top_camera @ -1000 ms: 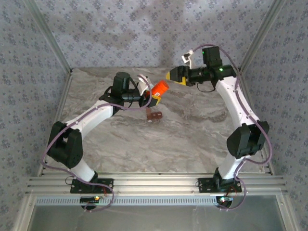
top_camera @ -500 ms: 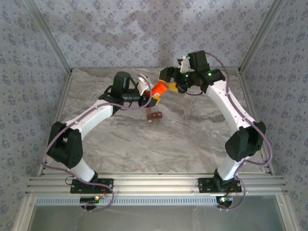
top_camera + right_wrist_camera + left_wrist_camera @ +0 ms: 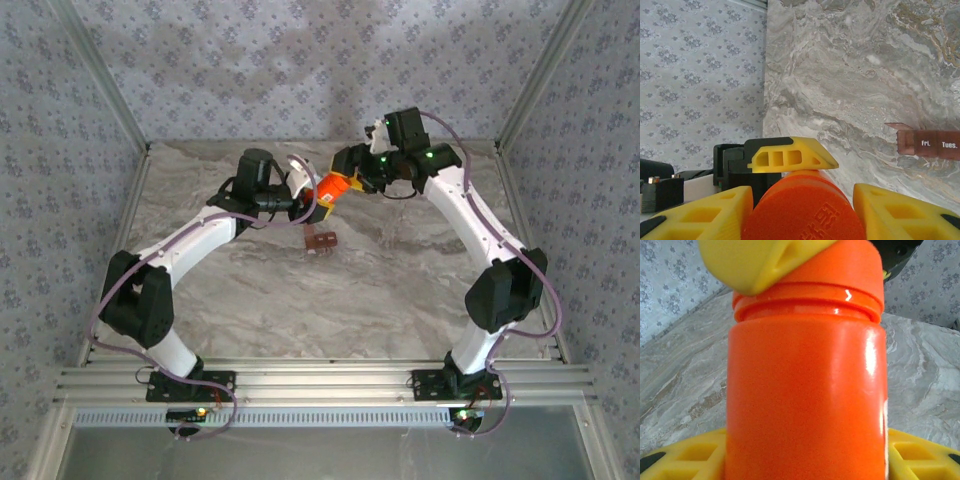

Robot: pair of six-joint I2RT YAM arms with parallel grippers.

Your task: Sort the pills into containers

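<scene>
Now the pill box [image 3: 320,241], a dark reddish-brown strip of joined compartments, lies flat on the table [image 3: 400,290], nearer than both hands and touched by neither. The left hand [image 3: 312,205] is just to its far left, clamped around the body of an orange bottle [image 3: 333,186], whose cap end points to the right. The right hand [image 3: 356,180] meets the bottle from the far right, its yellow fingers [image 3: 705,215] closed on either side of the cap. In the right wrist view the pill box shows off to the right, with the labels "Fri." and "Tues." readable.

A second ago the right hand hung well apart to the right of the bottle with its fingers spread wider; it has since swung left onto the cap. The left hand, the bottle and the pill box have not moved.

The table has a grey marbled surface. Patterned grey wallpaper [image 3: 300,60] covers the walls behind metal corner posts [image 3: 102,75].
</scene>
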